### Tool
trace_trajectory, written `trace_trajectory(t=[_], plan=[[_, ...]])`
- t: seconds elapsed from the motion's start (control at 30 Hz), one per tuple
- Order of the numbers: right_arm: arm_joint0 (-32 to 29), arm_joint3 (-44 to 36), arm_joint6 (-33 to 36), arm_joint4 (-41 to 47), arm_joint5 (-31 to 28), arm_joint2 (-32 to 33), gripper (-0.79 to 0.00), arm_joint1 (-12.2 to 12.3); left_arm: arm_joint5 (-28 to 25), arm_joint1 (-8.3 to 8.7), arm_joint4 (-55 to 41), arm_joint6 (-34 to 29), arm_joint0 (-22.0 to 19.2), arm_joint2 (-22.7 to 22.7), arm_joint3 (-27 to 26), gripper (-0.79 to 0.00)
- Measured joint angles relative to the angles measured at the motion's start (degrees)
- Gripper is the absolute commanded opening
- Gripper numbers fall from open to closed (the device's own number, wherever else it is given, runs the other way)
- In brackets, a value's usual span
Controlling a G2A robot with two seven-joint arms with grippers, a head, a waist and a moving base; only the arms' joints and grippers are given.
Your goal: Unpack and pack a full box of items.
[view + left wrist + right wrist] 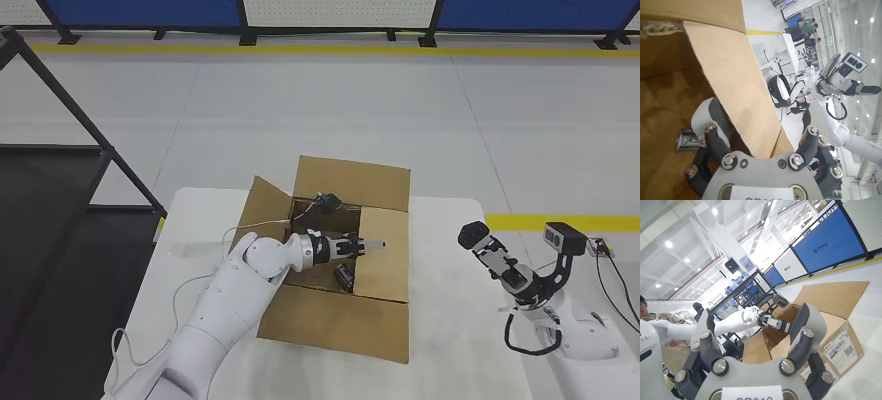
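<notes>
Inside the open cardboard box (350, 182), we see a dark flanged part (684, 140) on its side, flange end pointing away from the widely spread left gripper (362, 244) beside it.

The box flap (734, 85) hides most of one finger of the left claw (755, 113).

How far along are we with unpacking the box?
Done: the box is open. In hand: the left gripper is in the box, fingers open, holding nothing. Left: a dark part lies inside, not yet taken out; the right gripper hangs open beside the box. Repacking not begun.
</notes>
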Motion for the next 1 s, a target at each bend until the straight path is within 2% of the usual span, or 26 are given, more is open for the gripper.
trace_trajectory(t=[0.17, 0.3, 0.7, 0.83, 1.0], plan=[[-0.47, -0.46, -0.32, -0.23, -0.18, 0.33, 0.0, 0.1, -1.79, -0.68, -0.75, -0.17, -1.1, 0.11, 1.88, 0.0], [-0.73, -0.82, -0.33, 0.05, -0.62, 0.85, 0.0, 0.24, -3.41, -0.92, -0.8, 0.57, -1.51, -0.11, 1.48, 0.0], [-1.65, -0.72, -0.34, 4.18, -1.4, 4.78, 0.0, 0.93, -4.4, -1.6, 3.27, 7.4, -0.1, 0.38, -7.72, 0.0], [-3.62, -1.22, -0.33, 6.24, -1.39, 8.02, 0.0, 1.19, -3.38, -2.26, 5.13, 10.51, 0.56, 1.3, -10.41, 0.0], [-5.88, -1.29, 0.45, 8.35, -1.39, 11.73, 0.0, 1.34, -2.15, -3.52, 6.73, 13.33, 0.61, 3.09, -11.18, 0.0]])
